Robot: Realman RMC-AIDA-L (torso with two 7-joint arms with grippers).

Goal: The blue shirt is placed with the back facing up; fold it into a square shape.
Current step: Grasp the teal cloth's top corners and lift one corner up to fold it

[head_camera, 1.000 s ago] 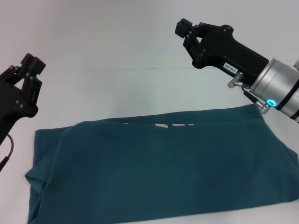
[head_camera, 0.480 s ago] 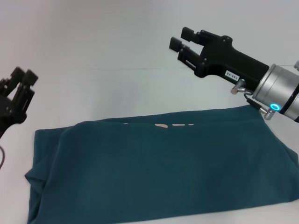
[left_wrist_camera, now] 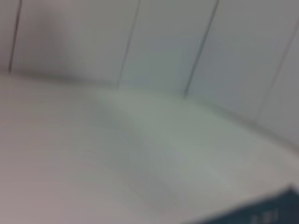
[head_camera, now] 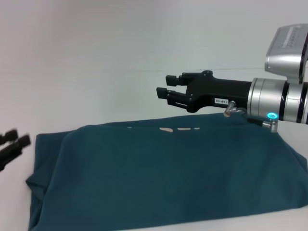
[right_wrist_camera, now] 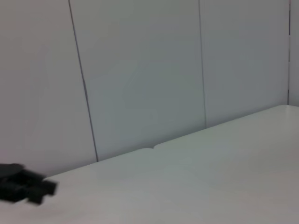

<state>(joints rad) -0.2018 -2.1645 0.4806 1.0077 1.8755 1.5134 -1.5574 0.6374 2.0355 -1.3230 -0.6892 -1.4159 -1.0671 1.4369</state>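
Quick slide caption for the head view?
Blue shirt folded lengthwise on white table; open right gripper above its far edge, left gripper at shirt's left end.

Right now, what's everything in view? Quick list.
shirt: one, dark teal-blue, lying flat and wrinkled across the near part of the table, already folded over; a few white print marks show at its far edge.
table: one, white, under the shirt and stretching behind it.
wall: pale panelled, behind the table, seen in the right wrist view.
right claw: one, black, on a silver wrist, hovering above the shirt's far edge, pointing toward the robot's left, fingers apart.
left claw: one, black, at the left edge by the shirt's left end.
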